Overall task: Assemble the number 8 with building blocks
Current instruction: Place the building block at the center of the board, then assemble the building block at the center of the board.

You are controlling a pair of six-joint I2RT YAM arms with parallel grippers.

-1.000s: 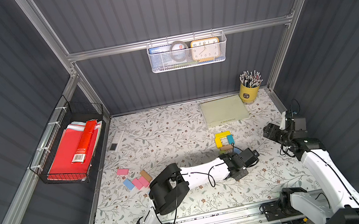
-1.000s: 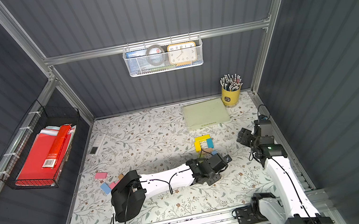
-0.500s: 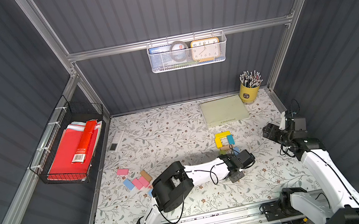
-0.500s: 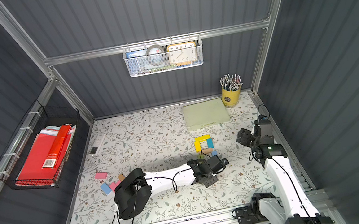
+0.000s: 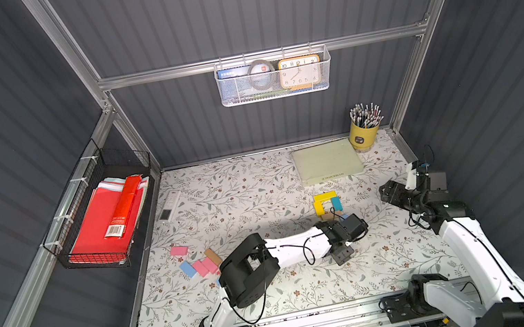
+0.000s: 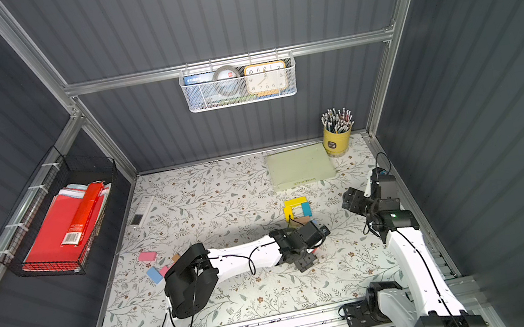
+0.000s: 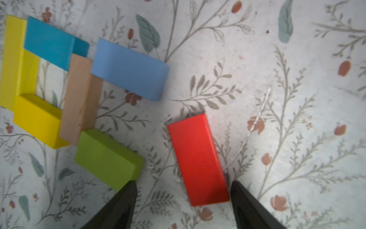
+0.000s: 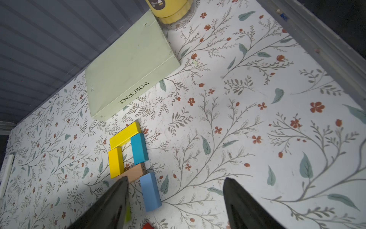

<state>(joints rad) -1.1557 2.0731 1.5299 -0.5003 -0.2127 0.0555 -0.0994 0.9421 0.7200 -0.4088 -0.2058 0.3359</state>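
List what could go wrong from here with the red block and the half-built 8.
1. The left gripper stands open around the red block, one finger close by the green block, perhaps touching; a careless lift may nudge green out of line.
2. Red lies tilted, apart from green and the light blue block, so the lower loop is open; pushing it in might shift both.

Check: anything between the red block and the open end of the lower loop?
Nothing visible. Only bare mat separates the red block from the ends of the green block and light blue block. The left gripper is open astride it.
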